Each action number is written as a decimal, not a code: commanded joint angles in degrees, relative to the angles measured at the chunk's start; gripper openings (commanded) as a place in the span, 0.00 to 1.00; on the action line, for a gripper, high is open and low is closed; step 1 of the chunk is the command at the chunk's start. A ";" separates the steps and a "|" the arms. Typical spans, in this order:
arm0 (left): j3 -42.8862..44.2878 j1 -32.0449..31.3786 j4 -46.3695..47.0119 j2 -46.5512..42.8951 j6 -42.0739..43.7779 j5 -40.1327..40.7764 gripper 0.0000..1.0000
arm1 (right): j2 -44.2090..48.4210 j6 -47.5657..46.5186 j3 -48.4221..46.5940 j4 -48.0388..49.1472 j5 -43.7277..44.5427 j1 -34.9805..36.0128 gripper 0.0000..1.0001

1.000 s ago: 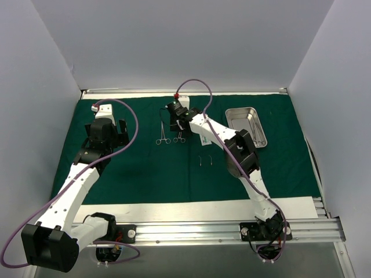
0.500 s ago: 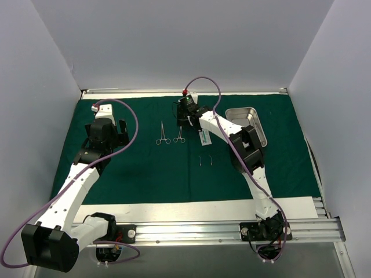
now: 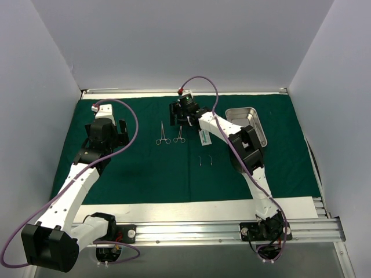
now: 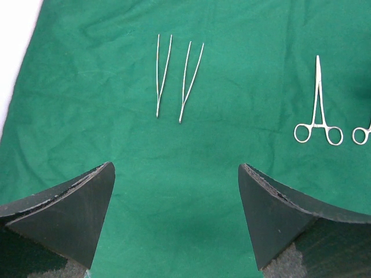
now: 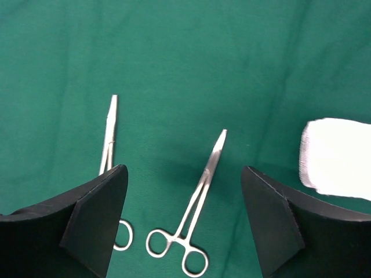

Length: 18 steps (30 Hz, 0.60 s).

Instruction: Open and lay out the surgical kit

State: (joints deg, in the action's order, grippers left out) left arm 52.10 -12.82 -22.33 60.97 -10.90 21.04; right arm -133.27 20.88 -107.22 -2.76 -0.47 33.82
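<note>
From where I stand, the right end effector [image 3: 175,113] hangs over the far middle of the desk [image 3: 174,209]. Its jaws are spread wide and it has hold of nothing. Its own camera [image 5: 184,169] looks straight down on two pairs of forceps lying flat on the drape [image 5: 191,52]. One pair [image 5: 203,185] sits in the gap between the black fingers [image 5: 95,214]. The shaft of the other [image 5: 108,139] slips behind the finger beside it. Both point their tips at the far edge and their rings at the near edge. A white gauze wad [image 5: 335,157] lies on the cloth off to one side, apart from the forceps.

From above, the two forceps [image 3: 163,133] [image 3: 179,134] lie side by side just nearward of that end effector. The small white-green packet [image 3: 204,138] rests close against the right arm, between the forceps and the steel tray [image 3: 246,127]. The tray sits toward the far right corner with thin metal instruments in it.

Two small hooked pieces lie parallel near the middle of the desk, apart from everything else.

The left end effector [image 3: 120,132] hovers over the far left part of the desk, fully open and empty. Its camera [image 4: 176,166] shows two tweezers [image 4: 162,75] [image 4: 191,81] and one pair of forceps [image 4: 317,98] beyond its fingers.

The dark green drape [image 3: 145,174] is spread flat across almost the whole desk, with every piece resting on it.
</note>
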 commanded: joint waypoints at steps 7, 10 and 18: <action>0.29 -0.36 0.97 -0.06 0.17 0.58 0.97 | -1.11 0.56 0.52 4.61 -4.80 0.19 0.81; 0.29 -0.28 0.88 -0.15 0.17 0.58 0.97 | -1.55 0.82 0.52 4.52 -5.15 0.28 0.84; 0.29 -0.36 0.97 -0.24 0.09 0.58 0.97 | -3.04 1.26 0.70 4.52 -5.95 0.10 0.86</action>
State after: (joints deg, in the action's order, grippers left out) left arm 52.10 -12.82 -22.33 60.97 -10.92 21.04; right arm -135.81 21.58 -107.11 0.82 -5.43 33.82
